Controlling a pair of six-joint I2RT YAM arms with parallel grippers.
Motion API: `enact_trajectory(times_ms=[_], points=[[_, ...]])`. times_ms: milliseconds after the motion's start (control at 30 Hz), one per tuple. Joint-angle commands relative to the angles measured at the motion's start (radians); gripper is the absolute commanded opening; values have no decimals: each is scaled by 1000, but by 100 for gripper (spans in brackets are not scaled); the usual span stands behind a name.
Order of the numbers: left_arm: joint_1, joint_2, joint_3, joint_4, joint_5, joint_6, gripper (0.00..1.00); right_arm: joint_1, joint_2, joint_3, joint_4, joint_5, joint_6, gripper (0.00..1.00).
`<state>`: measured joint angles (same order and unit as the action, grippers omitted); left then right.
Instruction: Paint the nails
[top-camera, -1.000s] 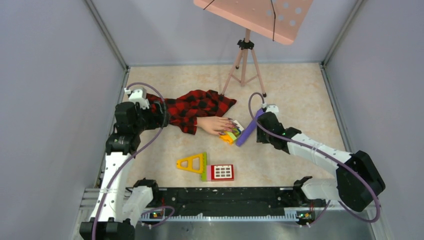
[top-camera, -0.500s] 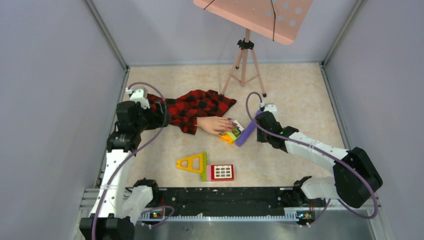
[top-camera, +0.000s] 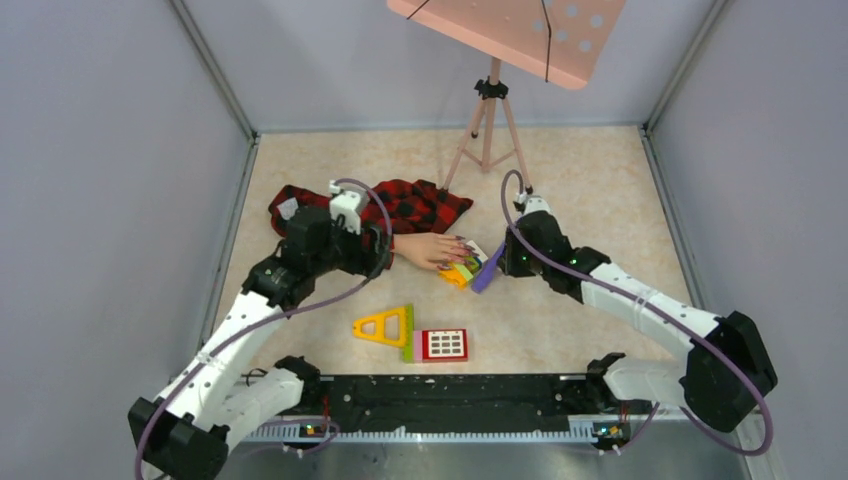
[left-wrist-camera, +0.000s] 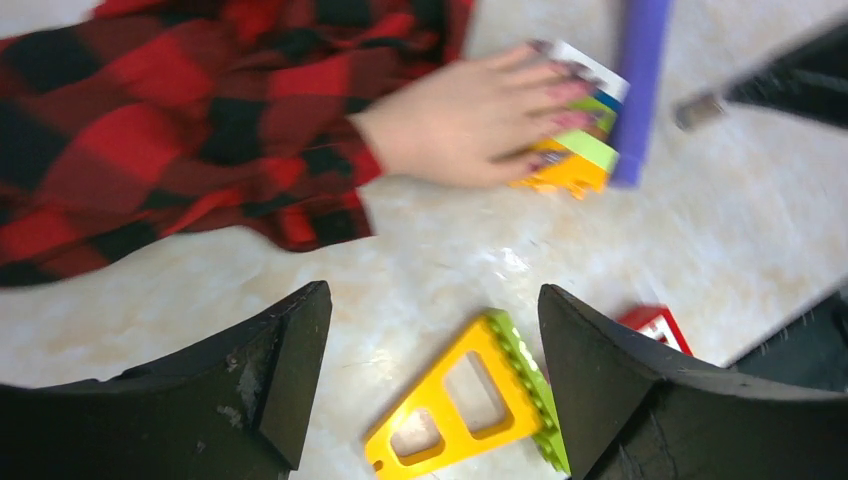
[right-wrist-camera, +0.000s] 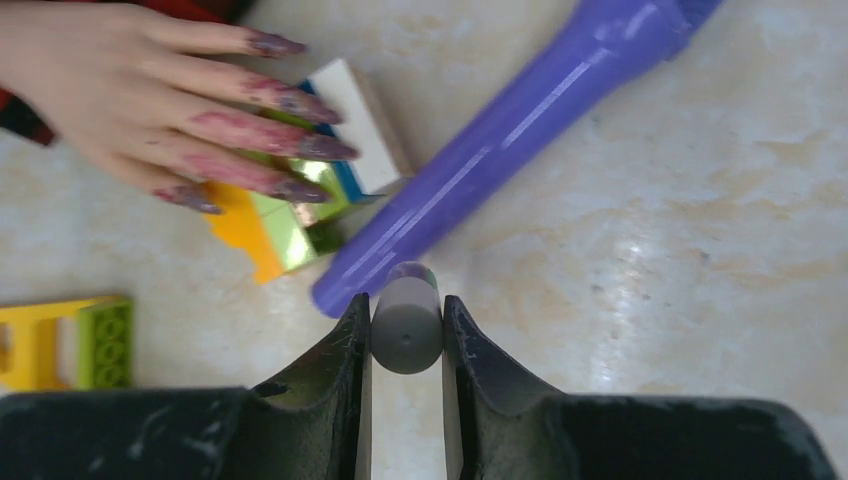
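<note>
**Marbled beige counter, grey walls: painted hand on blocks, right fingers clenched on a grey cylinder**

Grey walls enclose a beige marbled counter. At the back stands a pink tripod stand with a perforated pink board on top.

We note the mannequin hand lying palm down near the counter's middle, its red-and-black plaid sleeve trailing to the left. The nails are dark purplish, and purplish smears run back along the mannequin's digits. Their tips rest on a small block stack of yellow, green, blue and white pieces. A purple tube lies slantwise just right of the stack and touches it.

The right gripper sits low, just right of the tube's near end. Its fingers are clenched on a short grey cylinder, seen end-on. The cylinder's far tip lies at the tube's near end; we cannot tell whether they touch.

The left gripper hangs over the sleeve cuff, beside the mannequin's wrist. Its fingers are spread wide and released, with nothing held between them.

Nearer the arm bases lie a yellow triangle block with a green edge and, touching its right side, a red block with a white grid face. Both lie apart from the hand.
</note>
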<state>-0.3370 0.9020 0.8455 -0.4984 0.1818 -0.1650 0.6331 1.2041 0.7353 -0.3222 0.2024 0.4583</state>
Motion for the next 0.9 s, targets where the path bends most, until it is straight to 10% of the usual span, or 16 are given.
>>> enact_trajectory(times_ms=[0, 333, 867], points=[[-205, -12, -12, 97, 40, 84, 79, 14, -45, 95, 49, -259, 66, 0], [-505, 38, 64, 259, 56, 203, 82, 18, -126, 100, 187, -653, 198, 0], [-574, 76, -13, 249, -66, 240, 94, 52, -79, 66, 439, -743, 323, 0]])
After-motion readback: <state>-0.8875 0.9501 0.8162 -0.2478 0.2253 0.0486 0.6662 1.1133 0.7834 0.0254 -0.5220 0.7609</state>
